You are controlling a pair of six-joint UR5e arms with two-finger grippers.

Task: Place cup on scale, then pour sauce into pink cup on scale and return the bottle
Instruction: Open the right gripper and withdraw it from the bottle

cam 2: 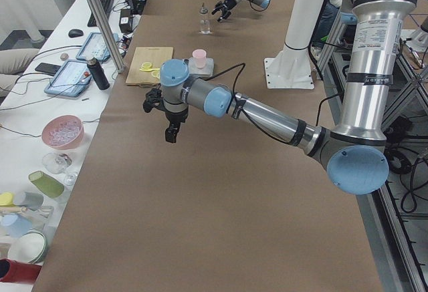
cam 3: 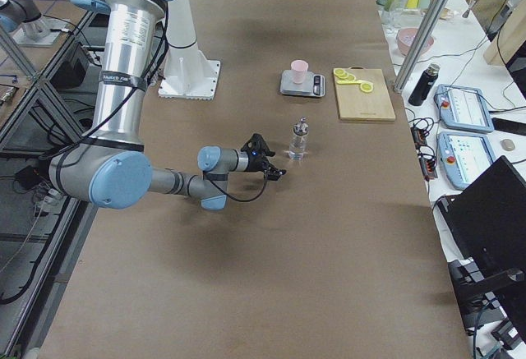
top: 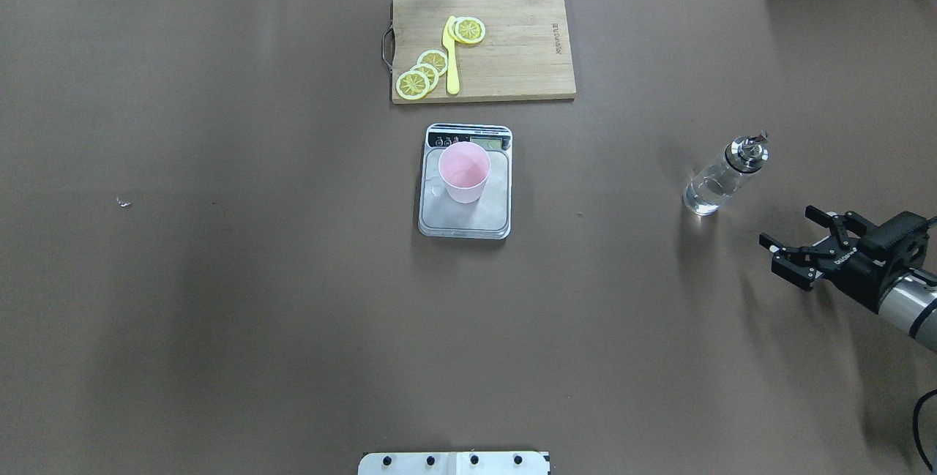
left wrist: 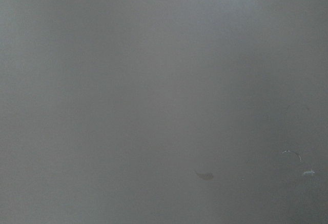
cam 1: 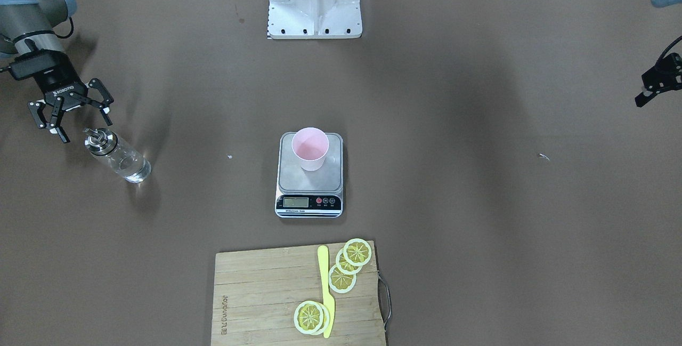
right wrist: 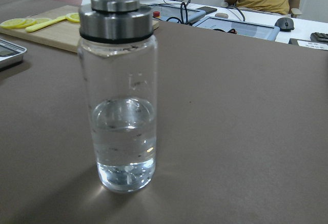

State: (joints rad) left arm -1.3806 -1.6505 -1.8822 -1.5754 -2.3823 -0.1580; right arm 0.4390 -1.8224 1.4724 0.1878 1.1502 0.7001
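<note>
The left claw (cam 1: pixel 658 82) hangs over bare tabletop (top: pixel 219 277); its jaws stand open. At centre, the pink cup (top: pixel 463 171) stands upright on the scale (top: pixel 468 222). Further right the bottle (top: pixel 721 178), part full of clear sauce (right wrist: pixel 123 137), stands near the right claw (top: pixel 785 225), which is spread wide and grips nothing.

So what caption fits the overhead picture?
Pink cup on the scale; open right hand hovers near the glass bottle.
</note>
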